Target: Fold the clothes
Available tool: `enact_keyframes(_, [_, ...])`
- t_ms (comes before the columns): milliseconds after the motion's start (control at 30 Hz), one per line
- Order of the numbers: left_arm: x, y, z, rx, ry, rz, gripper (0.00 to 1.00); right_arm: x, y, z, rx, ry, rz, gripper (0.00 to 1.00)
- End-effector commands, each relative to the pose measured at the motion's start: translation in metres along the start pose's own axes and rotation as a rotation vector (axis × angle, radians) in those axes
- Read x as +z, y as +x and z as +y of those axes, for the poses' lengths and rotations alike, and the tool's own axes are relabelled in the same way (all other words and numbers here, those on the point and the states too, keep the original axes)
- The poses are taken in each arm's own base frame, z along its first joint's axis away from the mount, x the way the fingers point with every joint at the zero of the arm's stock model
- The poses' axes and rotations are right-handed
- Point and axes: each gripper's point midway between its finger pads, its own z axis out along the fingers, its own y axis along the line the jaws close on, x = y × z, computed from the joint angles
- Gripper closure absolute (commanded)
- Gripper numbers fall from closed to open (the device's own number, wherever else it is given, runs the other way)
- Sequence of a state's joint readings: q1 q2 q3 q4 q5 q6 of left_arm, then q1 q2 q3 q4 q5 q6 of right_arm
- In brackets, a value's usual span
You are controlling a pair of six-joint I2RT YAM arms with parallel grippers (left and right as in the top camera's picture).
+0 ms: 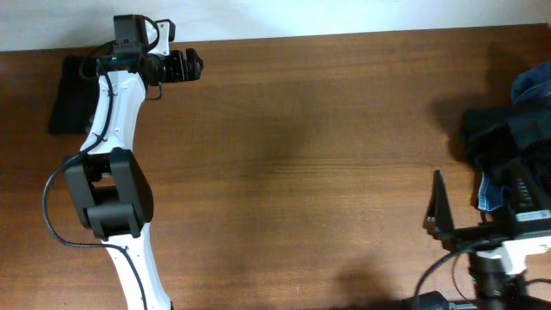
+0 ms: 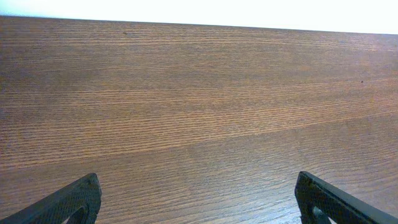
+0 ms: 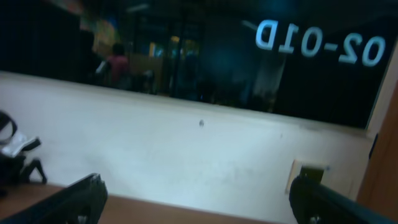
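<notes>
Pants (image 1: pixel 67 96): compact dark block at the table's (image 1: pixel 301 155) far left edge, partly under the left arm; looks folded, waistband not made out. Left claw (image 1: pixel 182 65) spread wide, empty, hanging over bare wood just right of the block. Right claw (image 1: pixel 440 212) also spread, empty, near the denim heap (image 1: pixel 516 116), not touching it. Judged step: either tidy the fold or back off. Best to lift the left arm straight up before swinging, so the forearm doesn't drag the cloth. Only the overhead view shows the pants and heap. Left wrist view shows wood grain between the fingers (image 2: pixel 74 199), no cloth. Right wrist view faces a wall (image 3: pixel 186 149), fingers (image 3: pixel 81 196) apart, claw tipped up from the table.
</notes>
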State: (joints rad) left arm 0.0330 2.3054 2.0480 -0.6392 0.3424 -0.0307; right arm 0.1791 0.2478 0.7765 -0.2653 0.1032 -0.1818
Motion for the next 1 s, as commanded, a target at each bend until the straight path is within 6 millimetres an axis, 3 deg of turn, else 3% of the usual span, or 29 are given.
enact_keyframes(0, [-0.016,-0.016,-0.006,0.015,0.001,-0.043,0.01,0.000,0.027,0.004,0.040,0.002,-0.004,0.01])
enact_keyframes(367, [-0.016,-0.016,-0.006,0.015,0.001,-0.043,0.01,0.007,0.112,0.016,0.190,0.018,-0.006,0.01])
enact_keyframes(633, [-0.016,-0.016,-0.006,0.015,0.001,-0.043,0.01,0.007,0.158,0.022,0.241,0.030,-0.032,0.01])
enact_keyframes(967, [-0.016,-0.016,-0.006,0.015,0.001,-0.043,0.01,0.005,0.216,0.031,0.228,0.024,0.129,0.01])
